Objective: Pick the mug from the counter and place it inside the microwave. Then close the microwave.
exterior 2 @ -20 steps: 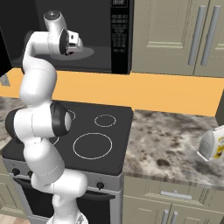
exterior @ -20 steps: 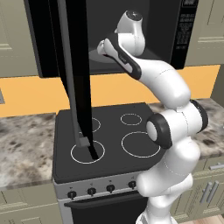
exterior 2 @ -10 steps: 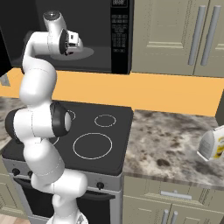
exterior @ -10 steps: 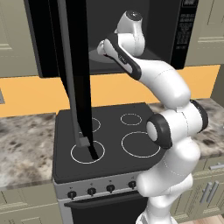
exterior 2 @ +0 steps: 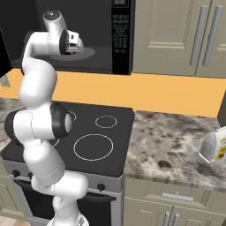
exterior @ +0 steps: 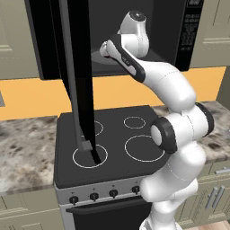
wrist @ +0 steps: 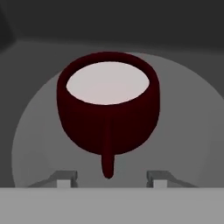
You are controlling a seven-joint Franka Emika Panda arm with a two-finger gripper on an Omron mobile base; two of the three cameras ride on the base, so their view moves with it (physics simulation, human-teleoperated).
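While mug [wrist: 108, 109] sits on turntable [wrist: 183, 127], gripper [wrist: 109, 177] apparently spread, handle between; door [exterior: 76, 76] ajar alongside.

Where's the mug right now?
In the hand view the mug sits upright on the grey turntable plate inside the microwave, handle toward the camera, just ahead of the open gripper and between its fingertips' line.

From my feed it's a kitchen with an orange backsplash [exterior 2: 176, 90], beige upper cabinets [exterior 2: 176, 35], a black stovetop [exterior: 121, 139] and beige drawers [exterior 2: 176, 198] below the worktop's front edge.
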